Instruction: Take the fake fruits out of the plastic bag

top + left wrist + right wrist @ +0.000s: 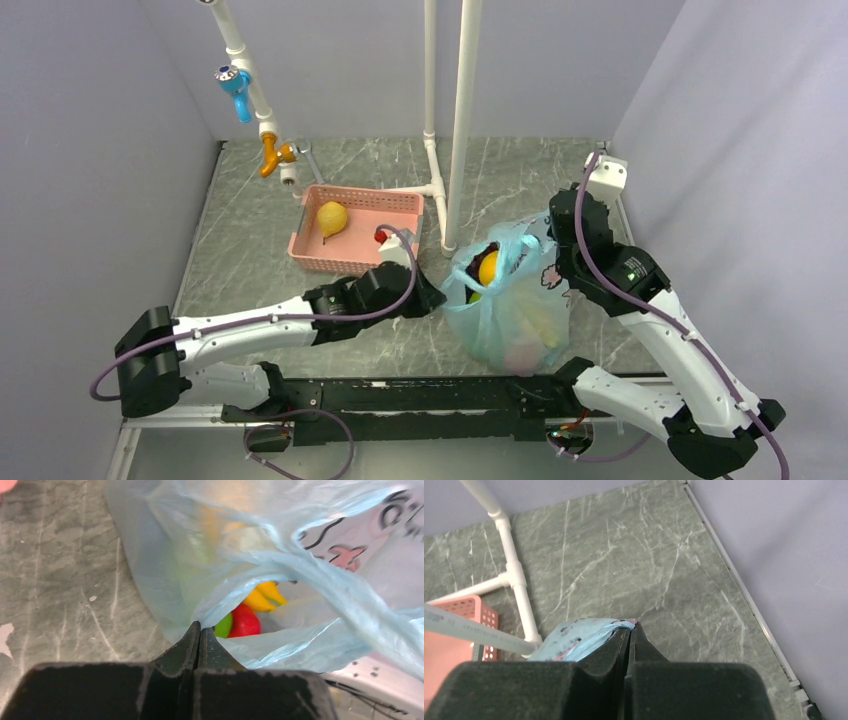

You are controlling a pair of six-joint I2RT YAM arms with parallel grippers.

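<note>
Both pincers are shut tight on the plastic bag, which sits between them. The left pincer nips one rim and the right pincer the opposite edge, spreading the mouth. Just beyond the left tips lie a red apple, a green apple and bananas. I'd say the bag is being opened. Next, one pincer must let go and reach in.

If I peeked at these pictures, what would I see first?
The big light-blue plastic bag stands out, right of centre, pinched on each side by the left claw and right claw. A red apple and yellow bananas peek from its open mouth. Farther back-left, a yellow pear lies in a pink basket.
</note>
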